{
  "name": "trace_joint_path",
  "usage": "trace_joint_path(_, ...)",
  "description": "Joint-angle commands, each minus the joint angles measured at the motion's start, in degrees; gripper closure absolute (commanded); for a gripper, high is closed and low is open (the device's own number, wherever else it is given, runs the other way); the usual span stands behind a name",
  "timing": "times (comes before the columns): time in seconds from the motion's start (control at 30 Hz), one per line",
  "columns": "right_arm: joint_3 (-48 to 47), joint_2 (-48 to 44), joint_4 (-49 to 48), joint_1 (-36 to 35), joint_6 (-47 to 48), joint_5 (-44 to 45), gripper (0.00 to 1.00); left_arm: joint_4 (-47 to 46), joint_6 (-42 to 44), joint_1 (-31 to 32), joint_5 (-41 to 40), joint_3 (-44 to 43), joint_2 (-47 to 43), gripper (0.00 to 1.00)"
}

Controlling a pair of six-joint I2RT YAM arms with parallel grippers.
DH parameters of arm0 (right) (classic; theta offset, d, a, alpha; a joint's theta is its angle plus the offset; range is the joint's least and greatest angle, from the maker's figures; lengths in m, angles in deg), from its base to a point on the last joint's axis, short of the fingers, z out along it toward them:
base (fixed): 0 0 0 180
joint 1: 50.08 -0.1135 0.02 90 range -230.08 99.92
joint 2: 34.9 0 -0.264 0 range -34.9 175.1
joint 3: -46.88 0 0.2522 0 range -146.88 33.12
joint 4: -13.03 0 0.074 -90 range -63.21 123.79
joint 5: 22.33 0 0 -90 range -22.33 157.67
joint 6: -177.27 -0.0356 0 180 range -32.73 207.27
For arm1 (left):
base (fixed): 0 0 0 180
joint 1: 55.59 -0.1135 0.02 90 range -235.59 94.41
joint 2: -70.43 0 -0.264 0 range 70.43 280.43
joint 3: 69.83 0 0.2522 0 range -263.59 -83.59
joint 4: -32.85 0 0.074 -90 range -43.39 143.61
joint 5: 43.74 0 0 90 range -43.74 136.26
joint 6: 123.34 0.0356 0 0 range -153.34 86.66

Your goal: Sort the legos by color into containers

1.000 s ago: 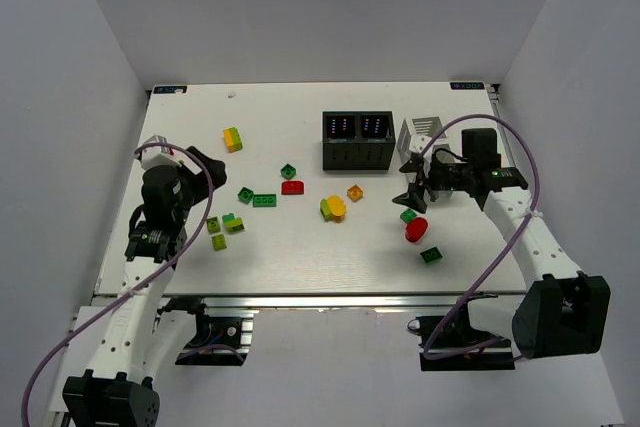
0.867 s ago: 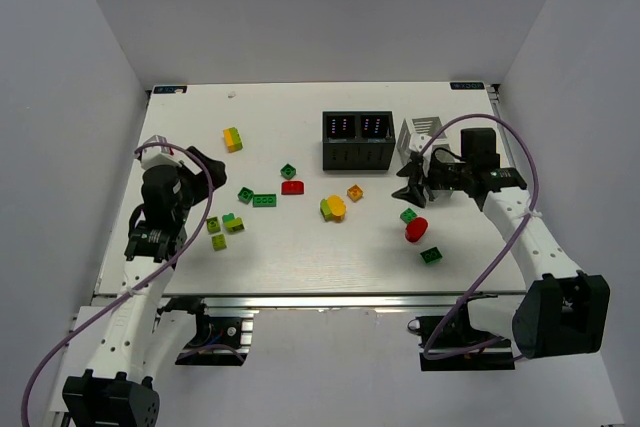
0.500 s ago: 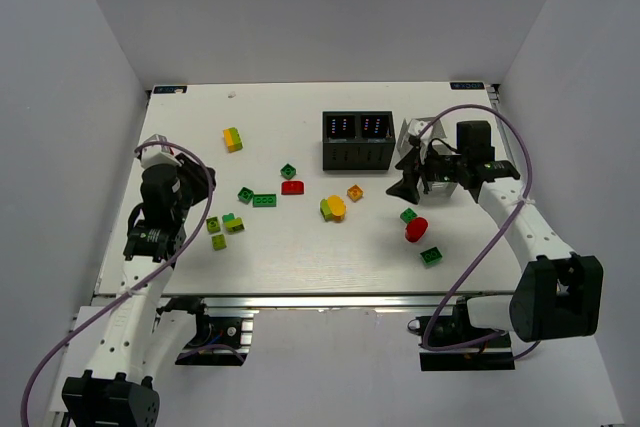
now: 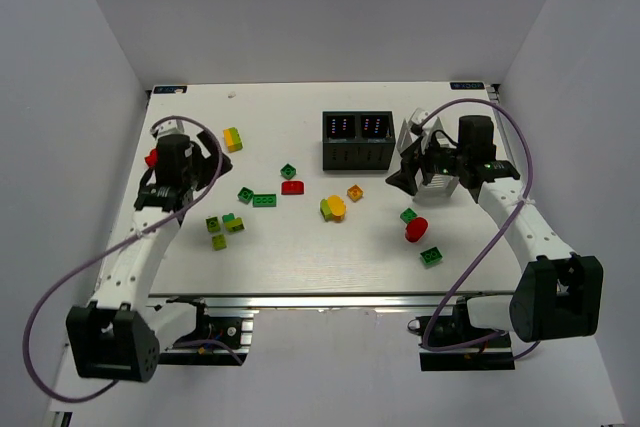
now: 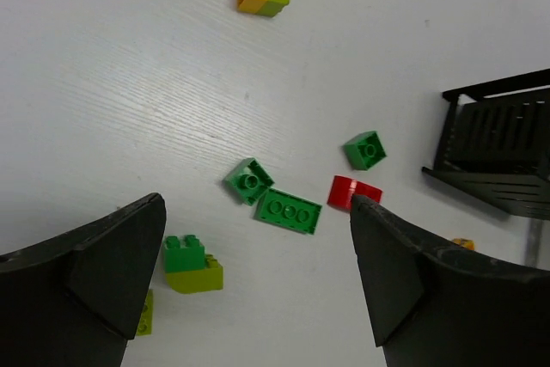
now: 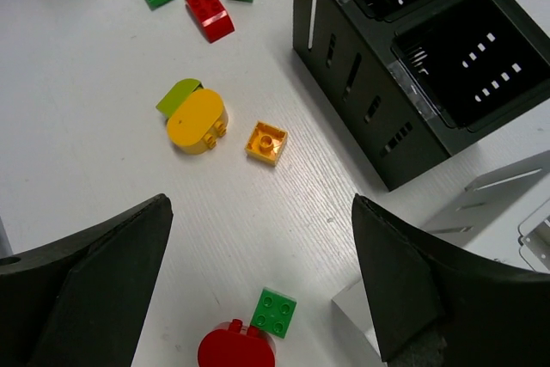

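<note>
White wood-grain table (image 4: 300, 267), grey walls on three sides. We note the left gripper (image 5: 256, 212) over the table's left part, jaws spread wide, nothing between them. Below it lie a small dark green square brick (image 5: 249, 180), just beside it a long dark green brick (image 5: 289, 211), then a red rounded brick (image 5: 354, 191). A yellow-and-lime stacked brick (image 4: 232, 138) sits farther back.

At centre: a yellow rounded brick on a lime piece (image 4: 333, 207), with an orange square brick (image 4: 355, 192) near it. Behind them stands the black two-compartment box (image 4: 357, 159), and the white slatted basket (image 4: 412, 135) is just to its right.

The right gripper (image 6: 259, 204) hangs before the basket, jaws wide, empty. Under it a small green brick (image 6: 275, 311) touches a red round brick (image 6: 236, 351). Every brick we see lies on the table.
</note>
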Motion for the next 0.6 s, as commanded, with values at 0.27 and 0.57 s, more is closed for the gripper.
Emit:
trace_joint_path(0.27,0.33,0.14,-4.48,-0.25,-4.67,3.59,0.18,2.62,7.59,0.34,-5.44,-17.33,23.96,0.08)
trace_joint_path(0.57,0.24,1.54,-5.80,-0.34,-6.08,3.86,0.14,0.33,11.11,0.61,-4.04,-32.53,41.63,0.07)
